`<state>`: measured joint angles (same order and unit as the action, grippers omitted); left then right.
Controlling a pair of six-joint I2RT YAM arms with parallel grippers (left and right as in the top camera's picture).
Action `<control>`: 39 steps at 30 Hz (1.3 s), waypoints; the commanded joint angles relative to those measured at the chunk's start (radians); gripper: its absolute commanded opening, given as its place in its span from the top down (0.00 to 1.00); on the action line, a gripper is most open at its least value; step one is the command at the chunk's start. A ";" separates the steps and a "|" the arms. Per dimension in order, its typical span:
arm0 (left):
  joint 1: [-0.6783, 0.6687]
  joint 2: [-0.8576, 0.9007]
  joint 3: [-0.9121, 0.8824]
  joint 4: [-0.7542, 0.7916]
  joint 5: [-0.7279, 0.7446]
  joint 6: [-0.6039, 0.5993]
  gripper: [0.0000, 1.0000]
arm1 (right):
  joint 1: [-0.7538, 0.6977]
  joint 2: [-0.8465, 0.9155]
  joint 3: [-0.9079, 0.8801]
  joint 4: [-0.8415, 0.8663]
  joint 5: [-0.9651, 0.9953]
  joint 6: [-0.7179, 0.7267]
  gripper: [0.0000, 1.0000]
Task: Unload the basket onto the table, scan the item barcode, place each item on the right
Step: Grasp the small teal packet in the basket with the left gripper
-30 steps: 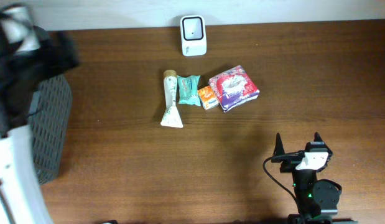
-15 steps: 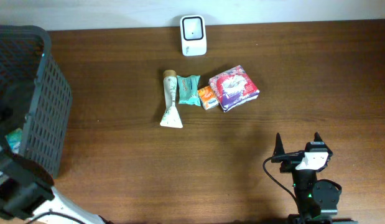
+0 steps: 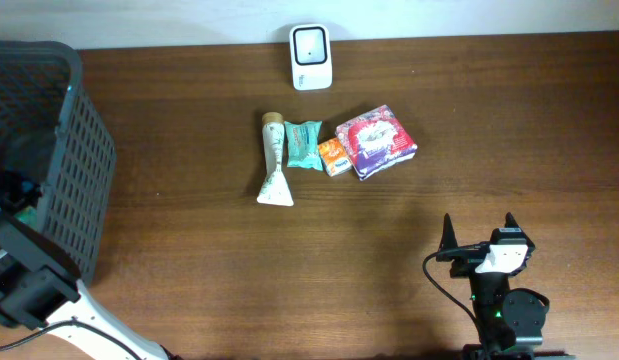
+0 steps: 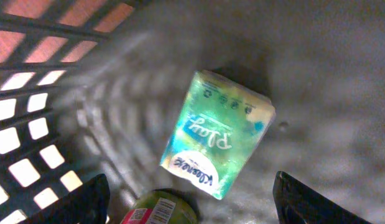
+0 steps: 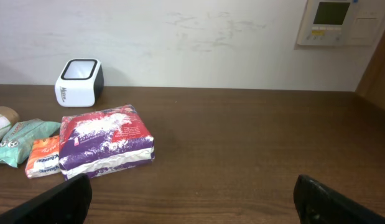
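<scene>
Fingers show tips only, both pairs spread and empty: left fingers (image 4: 86, 202) above one tissue pack (image 4: 217, 134) and one cut-off green container (image 4: 162, 210); right fingers (image 5: 61, 199) facing four items (image 5: 105, 144) on the bench (image 5: 254, 155).

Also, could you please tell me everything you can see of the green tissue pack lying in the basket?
The green tissue pack is a soft, rectangular plastic-wrapped packet, green and teal with pale patches, bearing white "Play" lettering and a Kleenex logo at its lower end. It lies flat and slantwise on the grey floor of the basket, printed face up, unheld. Its lower end sits close to a green round-topped item; whether they touch is unclear.
</scene>
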<state>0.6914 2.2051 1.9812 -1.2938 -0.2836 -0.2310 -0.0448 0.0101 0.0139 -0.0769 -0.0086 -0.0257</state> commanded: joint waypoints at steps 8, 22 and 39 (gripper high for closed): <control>-0.025 0.019 -0.219 0.166 0.002 0.069 0.22 | 0.006 -0.006 -0.008 -0.002 -0.002 0.008 0.01; -0.035 -0.076 0.298 -0.100 0.050 -0.083 1.00 | 0.006 -0.006 -0.008 -0.002 -0.002 0.008 0.02; -0.799 -0.354 0.422 -0.271 0.196 -0.006 1.00 | 0.006 -0.006 -0.008 -0.002 -0.002 0.008 0.01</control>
<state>-0.0097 1.8572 2.4523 -1.5585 -0.0643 -0.2798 -0.0448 0.0101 0.0139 -0.0772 -0.0090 -0.0261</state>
